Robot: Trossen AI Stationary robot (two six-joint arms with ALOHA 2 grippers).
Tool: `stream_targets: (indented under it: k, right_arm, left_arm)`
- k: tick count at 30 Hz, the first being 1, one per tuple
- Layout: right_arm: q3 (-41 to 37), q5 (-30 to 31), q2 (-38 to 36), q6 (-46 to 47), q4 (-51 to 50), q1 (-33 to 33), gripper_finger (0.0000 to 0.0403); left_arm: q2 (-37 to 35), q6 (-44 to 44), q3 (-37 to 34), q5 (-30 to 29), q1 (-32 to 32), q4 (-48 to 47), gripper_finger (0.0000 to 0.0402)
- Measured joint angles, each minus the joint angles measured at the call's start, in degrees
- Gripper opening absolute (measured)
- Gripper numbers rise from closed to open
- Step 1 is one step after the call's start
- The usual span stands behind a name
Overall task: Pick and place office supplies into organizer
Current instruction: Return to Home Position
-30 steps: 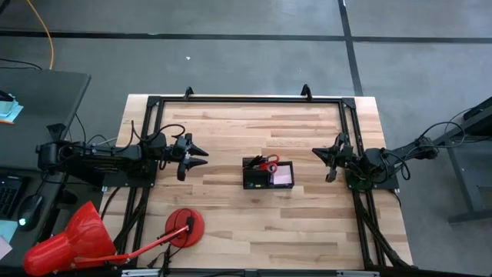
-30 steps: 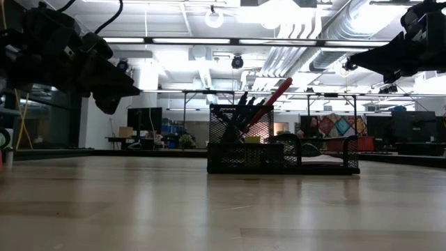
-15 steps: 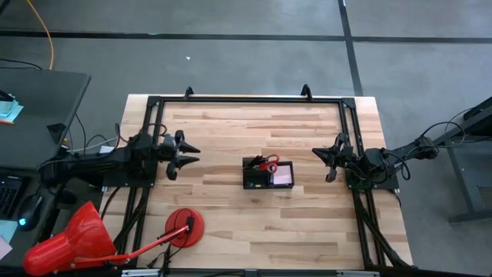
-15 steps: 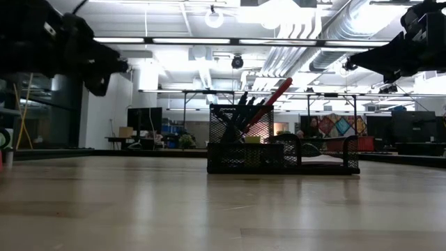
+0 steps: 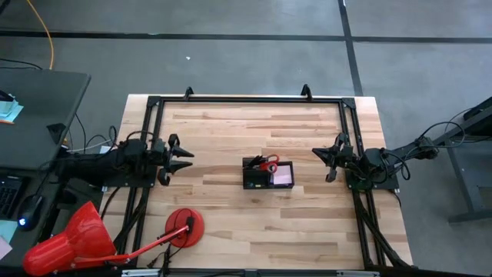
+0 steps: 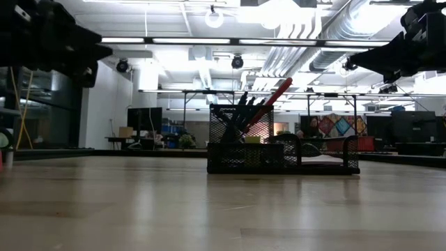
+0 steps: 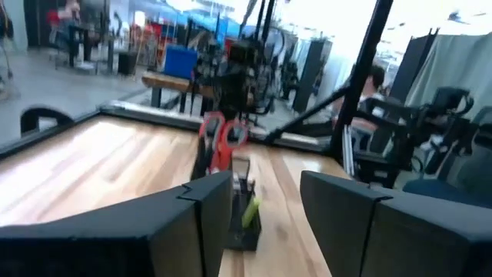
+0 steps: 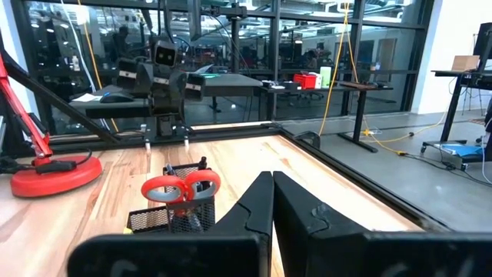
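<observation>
Organizer (image 5: 249, 183) sits at frame centre, long axis left-right, nearer the right gripper (image 5: 323, 161), whose fingers are pressed together, than the left gripper (image 5: 183, 158), whose fingers are spread.

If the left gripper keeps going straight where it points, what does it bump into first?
Most likely the black organizer with the red-handled scissors standing in it. The open left gripper aims at it, but it hangs high, so it might pass over.
</observation>
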Motion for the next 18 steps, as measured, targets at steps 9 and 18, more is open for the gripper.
stream_targets:
  k: [9,18]
  right_arm:
    - [0.0,0.0,0.0,0.0,0.0,0.0,0.0000]
    - [0.0,0.0,0.0,0.0,0.0,0.0,0.0000]
  left_arm:
    - [0.2,0.0,-0.2,-4.1,-5.6,-0.9,0.0145]
    - [0.5,0.0,-0.2,-4.0,-5.6,-0.8,0.0145]
